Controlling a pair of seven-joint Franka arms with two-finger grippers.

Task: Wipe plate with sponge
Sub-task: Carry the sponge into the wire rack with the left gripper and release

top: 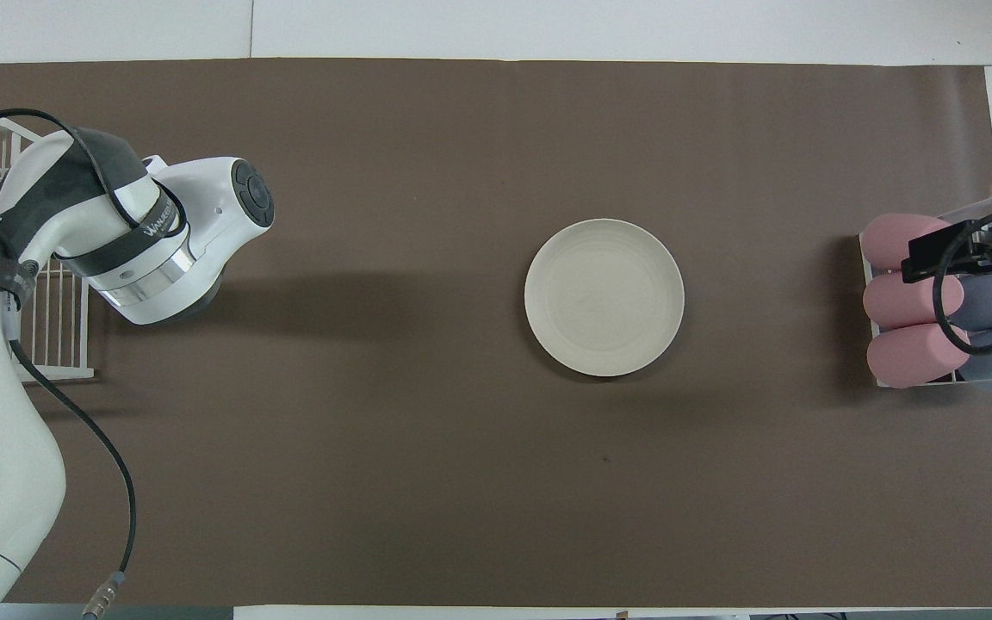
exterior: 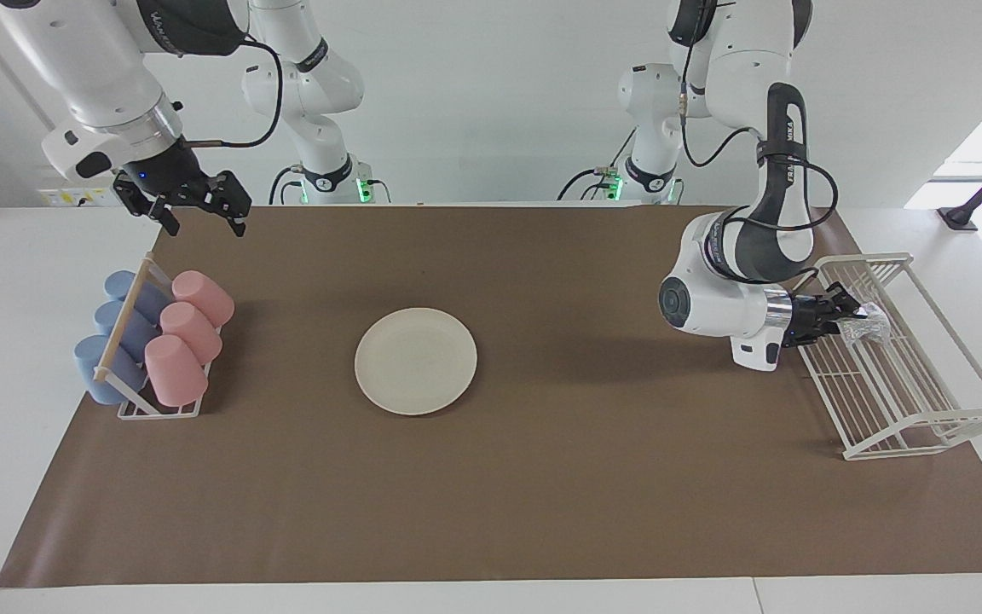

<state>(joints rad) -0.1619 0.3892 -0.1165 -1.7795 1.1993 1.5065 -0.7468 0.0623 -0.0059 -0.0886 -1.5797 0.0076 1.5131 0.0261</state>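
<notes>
Left pincer [exterior: 842, 312] at sponge [exterior: 868, 324] in wire rack [exterior: 909, 401], grip unclear; right pincer [exterior: 199, 217] raised, waiting, fingers apart.

Left arm bent low, wrist horizontal, left gripper [exterior: 851, 309] reaching sideways, right gripper [exterior: 201, 209] raised (fingers [exterior: 238, 223] spread), waiting

Cream plate [exterior: 415, 361] (plain), brown mat [exterior: 542, 477]

Facing view: high, across the table [exterior: 491, 601], toward robots. Overhead view: steeply down. Shared: the brown mat [exterior: 542, 477], the plate [exterior: 415, 361].
</notes>
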